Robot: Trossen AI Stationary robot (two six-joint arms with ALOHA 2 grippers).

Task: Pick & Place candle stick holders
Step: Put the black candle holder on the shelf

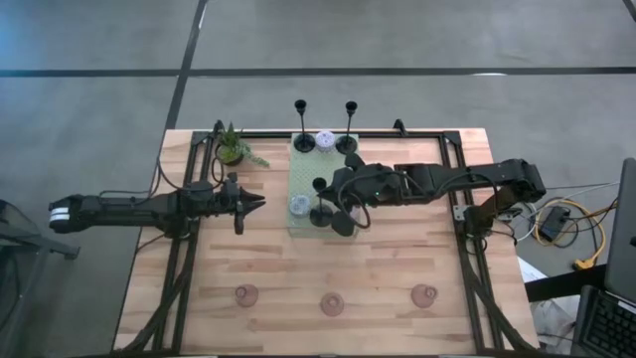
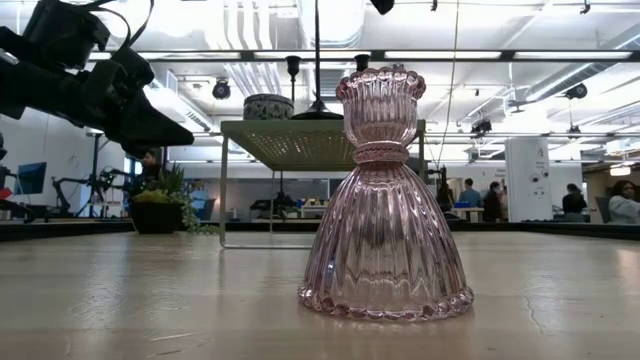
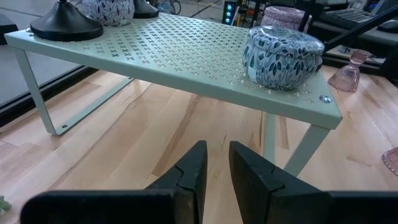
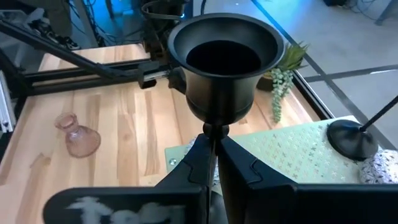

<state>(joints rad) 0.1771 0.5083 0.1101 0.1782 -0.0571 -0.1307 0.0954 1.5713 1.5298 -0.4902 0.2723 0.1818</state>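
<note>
Over green shelf [image 1: 303, 189] our right gripper [image 4: 214, 163] pinches black candlestick [image 4: 222, 59] by thin stem, cup up, so base can land flat on shelf near blue pot [image 3: 283, 55]. We park left gripper [image 3: 216, 180] beside shelf, fingers nearly together, empty. Pink holders [image 1: 332, 303] wait along front edge

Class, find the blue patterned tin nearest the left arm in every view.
High: the tin sits on the shelf, at its left edge.
Low: on the shelf top, towards the left.
Left wrist: right of centre, by the shelf corner.
Right wrist: partly hidden behind the gripper fingers.
Shared landmark: the pale green perforated shelf.
</note>
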